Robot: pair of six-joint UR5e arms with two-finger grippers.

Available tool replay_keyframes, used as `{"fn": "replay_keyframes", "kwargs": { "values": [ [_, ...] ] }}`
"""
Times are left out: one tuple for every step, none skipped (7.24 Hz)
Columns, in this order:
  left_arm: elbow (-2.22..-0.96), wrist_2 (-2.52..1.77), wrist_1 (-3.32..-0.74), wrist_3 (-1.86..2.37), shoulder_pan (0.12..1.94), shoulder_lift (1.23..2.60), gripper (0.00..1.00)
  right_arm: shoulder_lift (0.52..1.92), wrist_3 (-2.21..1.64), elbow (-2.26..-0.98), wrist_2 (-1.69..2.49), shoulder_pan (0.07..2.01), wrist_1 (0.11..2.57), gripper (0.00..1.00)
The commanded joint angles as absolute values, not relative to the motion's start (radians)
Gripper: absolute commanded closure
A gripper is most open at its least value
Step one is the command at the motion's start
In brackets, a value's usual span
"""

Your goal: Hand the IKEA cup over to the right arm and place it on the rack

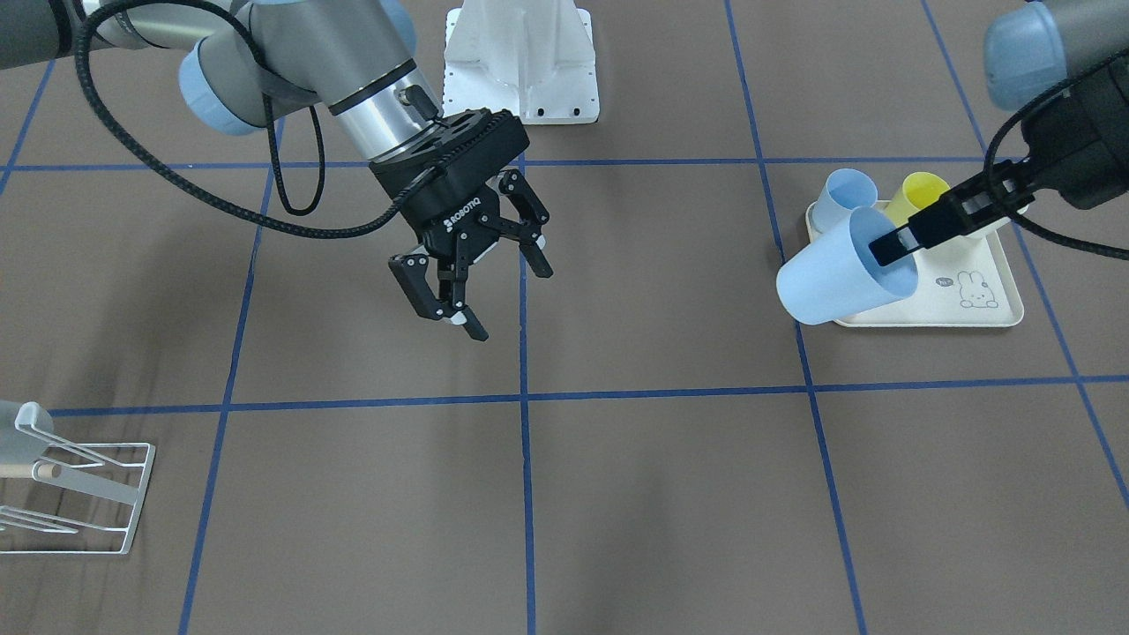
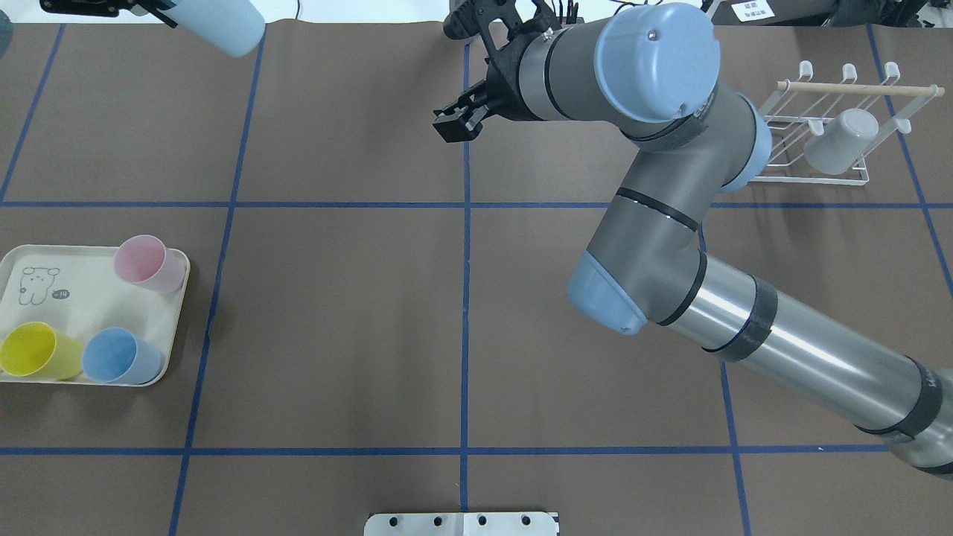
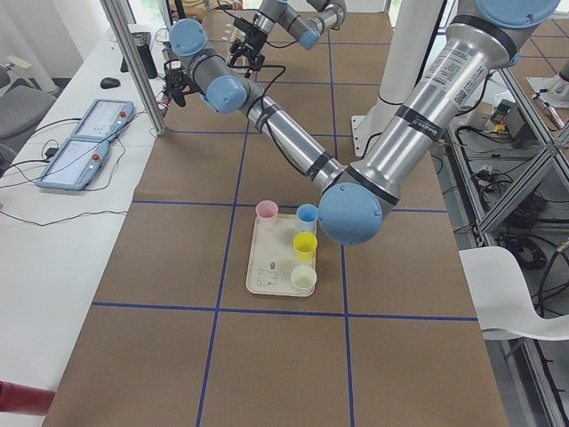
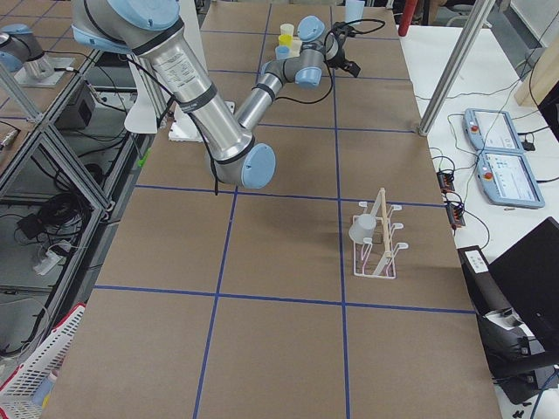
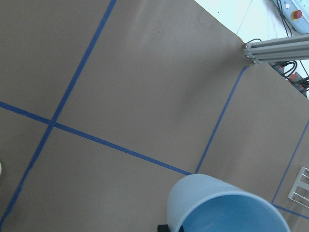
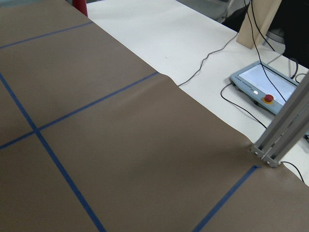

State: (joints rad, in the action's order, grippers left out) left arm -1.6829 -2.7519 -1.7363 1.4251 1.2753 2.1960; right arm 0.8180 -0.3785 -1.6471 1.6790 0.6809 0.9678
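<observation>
The IKEA cup [image 1: 833, 278] is a pale blue tumbler held tilted in the air, in front of the tray in the front-facing view. My left gripper [image 1: 891, 247] has slim black fingers and is shut on the cup's rim, one finger inside the mouth. The overhead view shows the same cup [image 2: 222, 27] at the far left edge of the table. Its open mouth [image 5: 227, 210] fills the bottom of the left wrist view. The right arm's ROBOTIQ gripper [image 1: 512, 302] hangs open and empty above the table's middle, well apart from the cup. The rack [image 2: 841, 100] stands far right.
A cream tray [image 2: 97, 249] holds a pink cup [image 2: 145, 262], a yellow cup [image 2: 33, 350] and a blue cup [image 2: 119, 356]. A grey cup [image 2: 841, 141] sits on the rack. The white robot base [image 1: 522, 62] stands at the table's edge. Control tablets lie beyond the mat.
</observation>
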Motion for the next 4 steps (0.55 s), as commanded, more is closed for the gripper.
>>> {"fn": "replay_keyframes", "kwargs": {
  "values": [
    [-1.646, -2.847, -1.746, 1.506, 1.252, 2.238, 1.0, 0.821, -0.344, -1.548, 1.614, 0.614, 0.658, 0.03],
    [-1.646, -2.855, -1.765, 1.578, 1.25, 2.252, 1.0, 0.819, -0.341, -1.548, 1.574, 0.594, 0.619, 0.03],
    [-1.647, -2.856, -1.807, 1.635, 1.229, 2.258, 1.0, 0.818, -0.342, -1.548, 1.53, 0.577, 0.609, 0.02],
    [-1.649, -2.852, -1.859, 1.678, 1.194, 2.26, 1.0, 0.812, -0.344, -1.555, 1.491, 0.563, 0.609, 0.02]
  ]
}}
